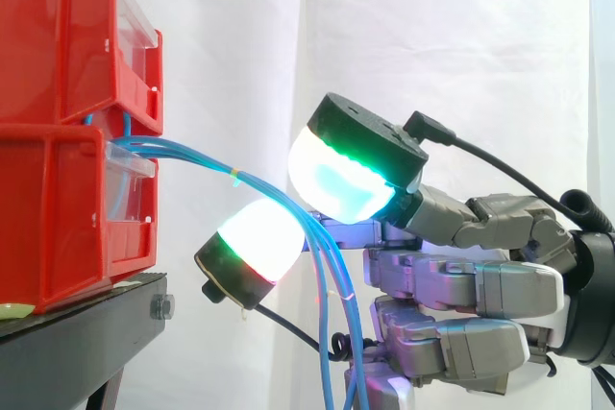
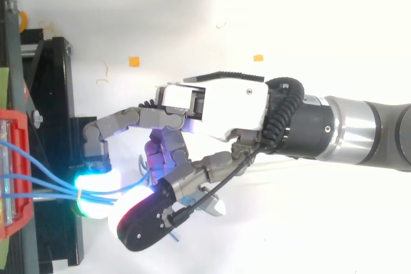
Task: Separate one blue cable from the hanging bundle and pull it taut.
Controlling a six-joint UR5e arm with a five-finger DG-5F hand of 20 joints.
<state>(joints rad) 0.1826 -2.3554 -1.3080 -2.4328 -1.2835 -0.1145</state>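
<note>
A brightly lit white curtain hangs in soft folds behind a black stand at the side view's left edge. Red bins sit stacked on the stand, reaching close to its right edge. Seen from above, small orange scraps dot the pale floor.

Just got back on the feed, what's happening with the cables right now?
The robot's hand comes in from the right at the blue cables hanging out of the red bins on the black stand. Its fingertips are curled round the bundle, with pads above and below it. Several cables run between them together and sag downward, so none is singled out or taut yet.
</note>
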